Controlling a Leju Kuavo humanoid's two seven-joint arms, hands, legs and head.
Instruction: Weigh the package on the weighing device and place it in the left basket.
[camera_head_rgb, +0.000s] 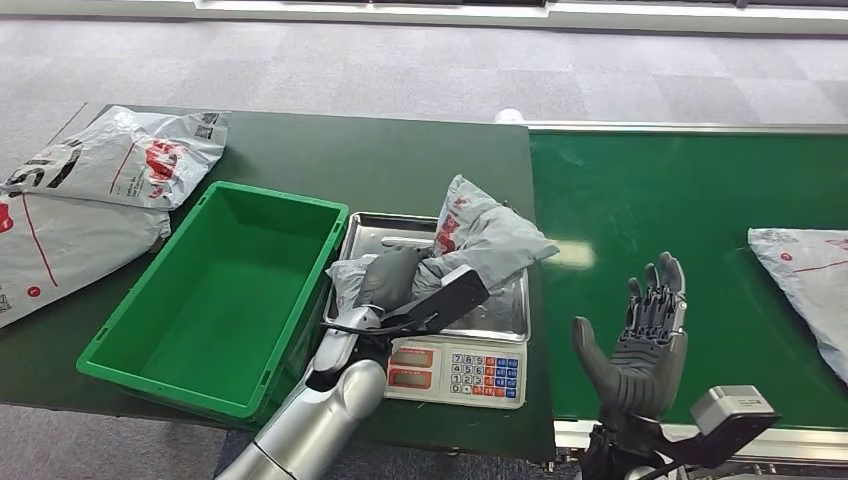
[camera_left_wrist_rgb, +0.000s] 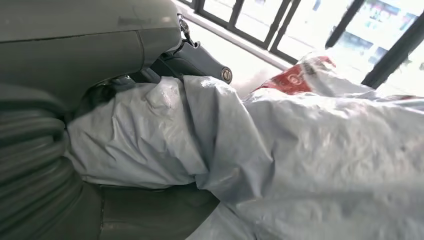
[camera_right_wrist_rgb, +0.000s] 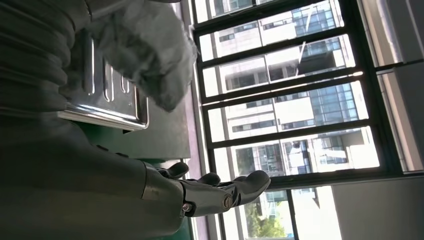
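A crumpled grey package (camera_head_rgb: 487, 238) with red print lies on the steel pan (camera_head_rgb: 500, 315) of the scale (camera_head_rgb: 460, 372). My left hand (camera_head_rgb: 392, 278) grips the package's near left end; in the left wrist view the plastic (camera_left_wrist_rgb: 300, 150) bunches between the thick thumb (camera_left_wrist_rgb: 75, 55) and the dark fingers (camera_left_wrist_rgb: 200, 57). The green basket (camera_head_rgb: 150, 310) stands just left of the scale, with nothing in it. My right hand (camera_head_rgb: 640, 340) hovers open over the green belt, fingers spread and upright. The right wrist view shows its fingers (camera_right_wrist_rgb: 235, 192), the pan (camera_right_wrist_rgb: 112, 102) and the package (camera_right_wrist_rgb: 145, 50).
Two more grey packages (camera_head_rgb: 130, 155) (camera_head_rgb: 60, 240) lie on the dark table left of the basket. Another package (camera_head_rgb: 810, 285) rests on the green conveyor belt (camera_head_rgb: 650, 190) at the right. The scale's keypad (camera_head_rgb: 485, 373) faces me at the table's near edge.
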